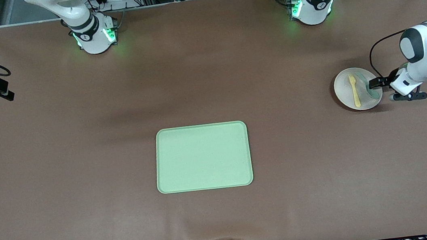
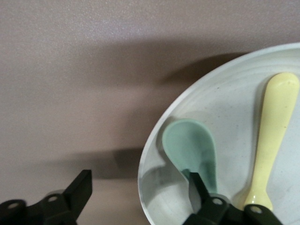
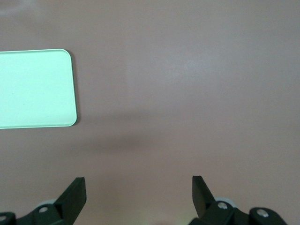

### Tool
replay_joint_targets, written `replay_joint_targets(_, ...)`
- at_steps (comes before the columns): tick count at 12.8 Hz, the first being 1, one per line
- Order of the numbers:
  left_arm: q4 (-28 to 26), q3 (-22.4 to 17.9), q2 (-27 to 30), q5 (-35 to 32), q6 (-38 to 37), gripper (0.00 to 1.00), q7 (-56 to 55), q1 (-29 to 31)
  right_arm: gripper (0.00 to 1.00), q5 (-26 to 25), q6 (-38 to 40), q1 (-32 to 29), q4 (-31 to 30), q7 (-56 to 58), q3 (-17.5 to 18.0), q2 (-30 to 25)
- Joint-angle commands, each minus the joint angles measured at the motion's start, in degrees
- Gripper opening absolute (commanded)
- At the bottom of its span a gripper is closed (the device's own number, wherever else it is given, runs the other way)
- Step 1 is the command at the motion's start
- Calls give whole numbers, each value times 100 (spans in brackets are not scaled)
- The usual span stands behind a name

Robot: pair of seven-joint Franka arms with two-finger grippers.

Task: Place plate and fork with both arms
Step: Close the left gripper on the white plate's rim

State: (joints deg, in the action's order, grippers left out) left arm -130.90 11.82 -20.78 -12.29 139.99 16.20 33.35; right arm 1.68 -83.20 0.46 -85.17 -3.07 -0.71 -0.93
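Brown matting covers the bench (image 1: 81, 173) from edge to edge, with equipment racks and cables lining the side where the two arm bases stand.

At the left arm's end of the bench, the left gripper (image 2: 140, 194) sits low at the rim of the plate (image 1: 347, 97), its fingers spread wide apart and straddling that rim: one finger (image 2: 77, 190) is outside over the bare mat, the other (image 2: 199, 187) is inside the plate, in front of the bowl of the teal-green spoon (image 2: 192, 152). Whether either finger touches the plate cannot be told. The off-white plate rests on the bench, well apart from the tray. On it lie the pale-yellow fork (image 1: 354, 89) and, just beside it on the gripper's side, the spoon, both running roughly parallel.

Over bare mat, the right gripper (image 3: 138, 194) hovers with its fingers parted and nothing between them; a corner of the light-green tray (image 3: 33, 89) shows in its wrist view. In the front view this arm's base, lower links and gripper show.

Near the middle of the bench sits the rectangular tray, nearer to the front camera than the plate.
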Motion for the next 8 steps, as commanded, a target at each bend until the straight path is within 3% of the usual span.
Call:
replay_joint_targets(1,-40,49,118,69,20,89,-20,66,100,104,6,-117,-26,79,54,-47)
replay_joint_targets(5,-32,49,118,78,19,85,-20,75,100,104,-3,-117,-26,79,54,-47)
replay_joint_targets(8,-32,49,109,78,19,67,-29,75,100,104,6,-117,-26,79,54,-47)
